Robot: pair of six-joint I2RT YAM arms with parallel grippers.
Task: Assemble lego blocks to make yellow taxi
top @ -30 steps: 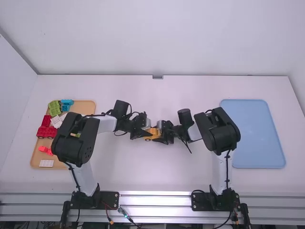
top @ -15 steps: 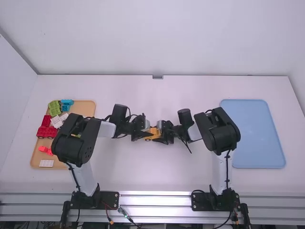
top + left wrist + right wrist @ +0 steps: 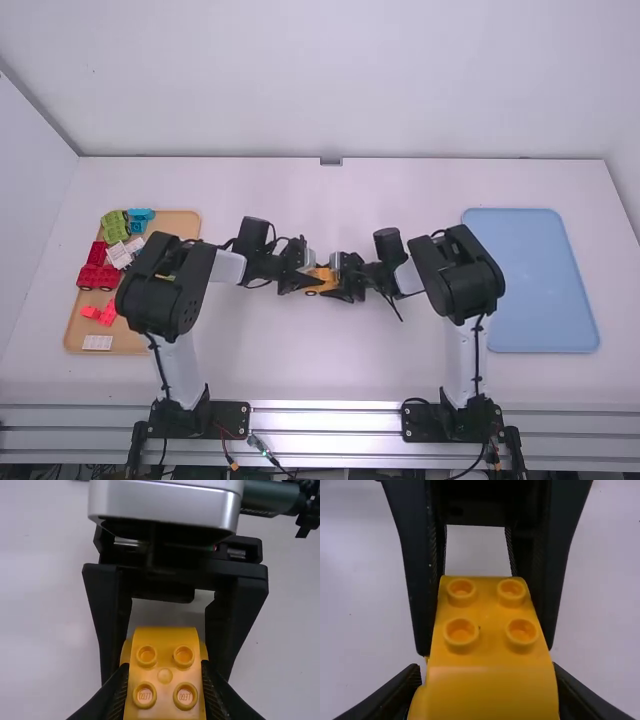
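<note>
Near the middle of the table my left gripper [image 3: 305, 284] and my right gripper [image 3: 339, 284] face each other, with a yellow studded car piece [image 3: 322, 281] between them. In the left wrist view my left gripper [image 3: 165, 680] is shut on the yellow piece [image 3: 165, 675], one finger on either side of its studs. From the right wrist view, my right gripper [image 3: 487, 685] is shut on the other end of the yellow piece [image 3: 492, 690]. Dark wheels show low on the piece in the high view. Its underside is hidden.
On the left, an orange-brown tray [image 3: 130, 343] holds green pieces [image 3: 115, 226], blue pieces [image 3: 139, 218], red pieces [image 3: 98, 276], pink-red pieces [image 3: 100, 314] and white pieces [image 3: 98, 342], partly behind the left arm. A light blue tray [image 3: 530, 280] lies at the right.
The left arm's upper links have shifted slightly to the right, and its wrist has turned a little. The right arm and the yellow piece have stayed nearly where they were.
</note>
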